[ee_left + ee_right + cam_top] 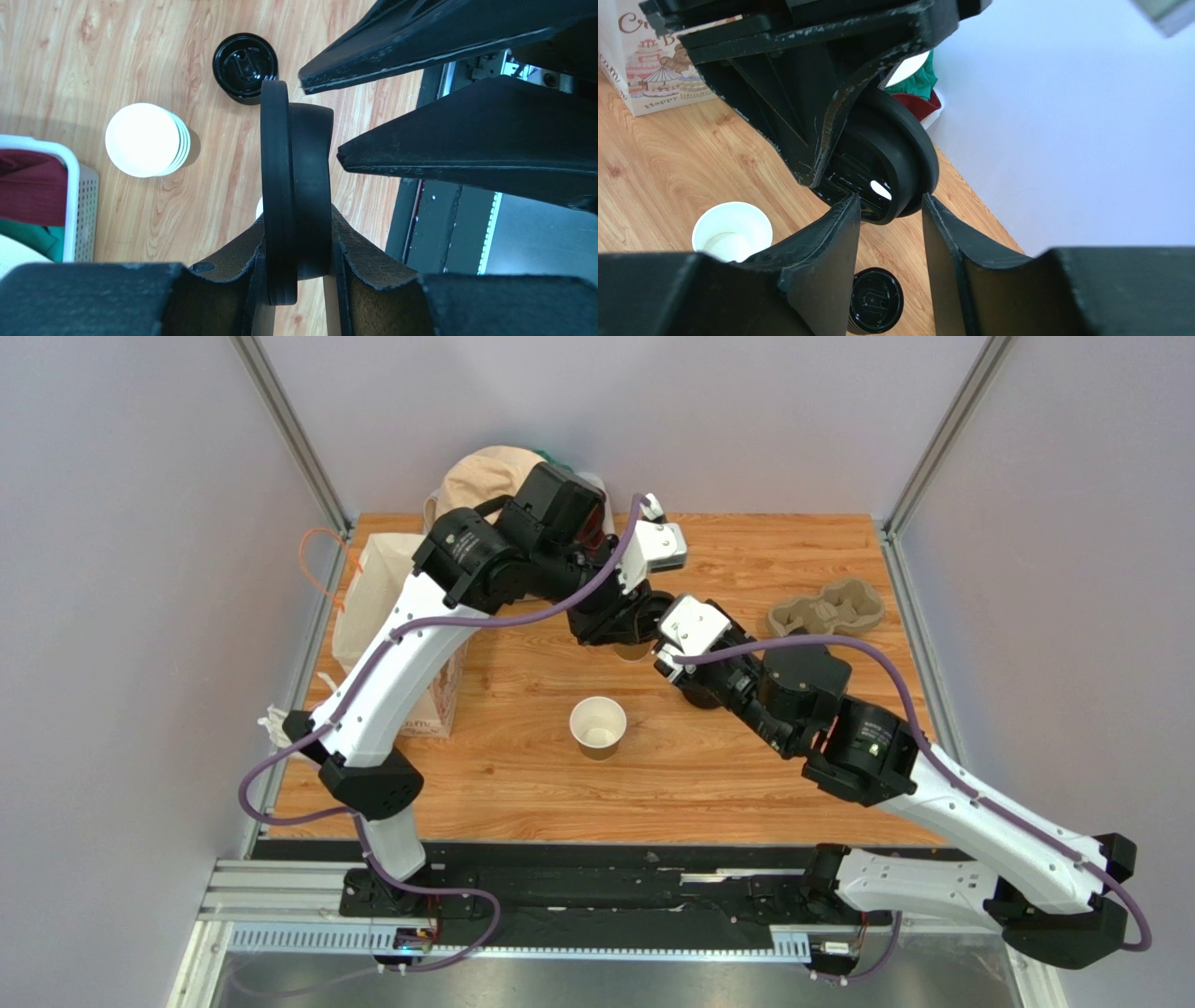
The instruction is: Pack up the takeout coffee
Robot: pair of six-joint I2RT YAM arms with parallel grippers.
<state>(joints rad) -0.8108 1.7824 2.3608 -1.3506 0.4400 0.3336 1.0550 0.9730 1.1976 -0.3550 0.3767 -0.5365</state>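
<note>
On the wooden table [519, 770] stands a paper cup [599, 727].

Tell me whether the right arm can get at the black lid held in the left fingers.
Probably yes. The right fingers stand open at the lid, flanking its free edge; the left fingers clamp only the opposite edge.

Top camera looks down from behind the arm bases [603, 896] over the orange wooden table [701, 784]; both wrist cameras, close, share one round black plastic lid [295, 196].
</note>
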